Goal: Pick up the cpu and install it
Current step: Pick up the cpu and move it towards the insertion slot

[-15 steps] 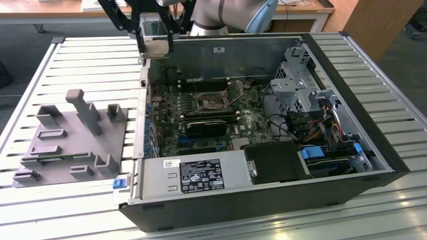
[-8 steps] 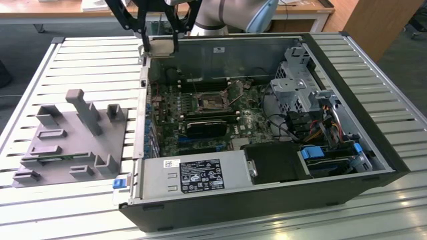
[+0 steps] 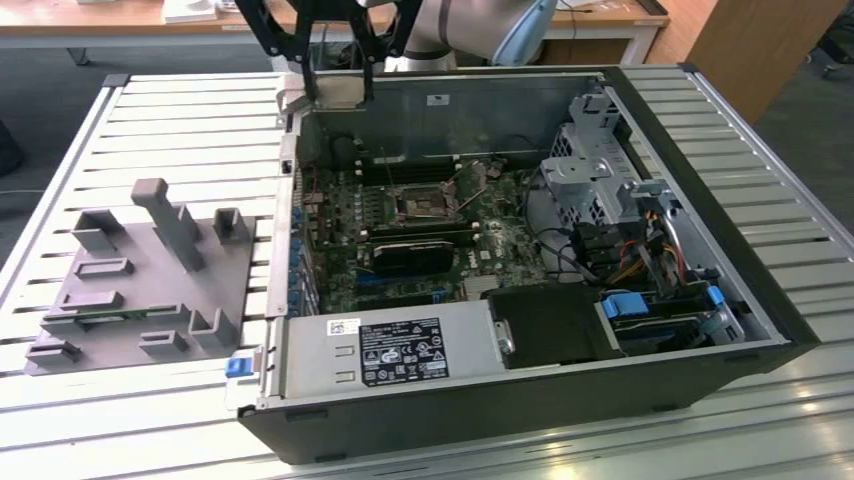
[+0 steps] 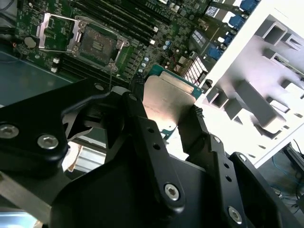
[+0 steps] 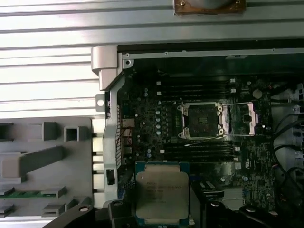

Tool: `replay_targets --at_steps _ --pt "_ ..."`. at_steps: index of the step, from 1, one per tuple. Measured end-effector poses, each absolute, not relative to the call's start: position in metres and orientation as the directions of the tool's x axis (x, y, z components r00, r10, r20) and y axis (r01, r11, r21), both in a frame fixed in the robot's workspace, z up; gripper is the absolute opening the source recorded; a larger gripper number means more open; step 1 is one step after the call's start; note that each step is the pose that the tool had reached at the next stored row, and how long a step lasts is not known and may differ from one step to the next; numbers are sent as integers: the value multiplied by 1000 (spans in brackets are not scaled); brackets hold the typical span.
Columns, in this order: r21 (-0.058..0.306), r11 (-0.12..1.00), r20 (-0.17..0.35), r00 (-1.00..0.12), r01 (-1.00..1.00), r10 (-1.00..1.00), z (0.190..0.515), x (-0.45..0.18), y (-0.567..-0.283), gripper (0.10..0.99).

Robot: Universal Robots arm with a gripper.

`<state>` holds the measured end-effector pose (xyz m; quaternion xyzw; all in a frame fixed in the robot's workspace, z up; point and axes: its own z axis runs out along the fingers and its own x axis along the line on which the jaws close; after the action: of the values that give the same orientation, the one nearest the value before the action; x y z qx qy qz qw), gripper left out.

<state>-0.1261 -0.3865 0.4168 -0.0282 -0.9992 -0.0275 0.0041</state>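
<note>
The cpu point(image 5: 161, 192) is a flat square chip with a silvery top plate and a thin green rim. My gripper point(image 4: 167, 97) is shut on it, one black finger point(image 4: 137, 88) pressed against each of two opposite edges. In the exterior view the gripper point(image 3: 336, 90) hangs with the cpu over the back corner of the open computer case point(image 3: 747, 290), on the exterior view's left. The open socket point(image 5: 199, 120) on the motherboard has its metal frame and lever swung up, and it sits apart from the cpu, farther into the case. The socket point(image 3: 424, 203) lies off to one side of the gripper.
A grey holder point(image 3: 147, 270) with upright posts sits on the slatted table at the exterior view's left. Inside the case are a black card point(image 3: 414, 255), a power supply point(image 3: 387, 350), a drive cage point(image 3: 601, 160) and loose cables point(image 3: 641, 250).
</note>
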Motion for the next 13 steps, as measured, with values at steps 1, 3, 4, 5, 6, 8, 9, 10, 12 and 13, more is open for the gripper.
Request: replay_targets --at_steps 1,3,4,5,6,8,9,10,12,13 --pt "55 997 10 -998 57 56 417 -125 -384 537" --pt "55 997 10 -998 56 56 417 -122 -380 537" --pt "55 997 10 -998 56 56 417 -120 -378 537" --pt "55 997 10 -998 57 56 417 -118 -376 537" --pt "55 997 10 -998 57 56 417 -116 -375 537" --pt "55 997 10 -998 57 56 417 -111 -373 537" --pt "55 997 10 -998 57 56 417 -108 -372 537" --pt "55 997 10 -998 57 56 417 -105 -371 537" --pt "55 997 10 -998 57 56 417 -101 -369 537" --pt "55 997 10 -998 57 56 417 -98 -368 537"
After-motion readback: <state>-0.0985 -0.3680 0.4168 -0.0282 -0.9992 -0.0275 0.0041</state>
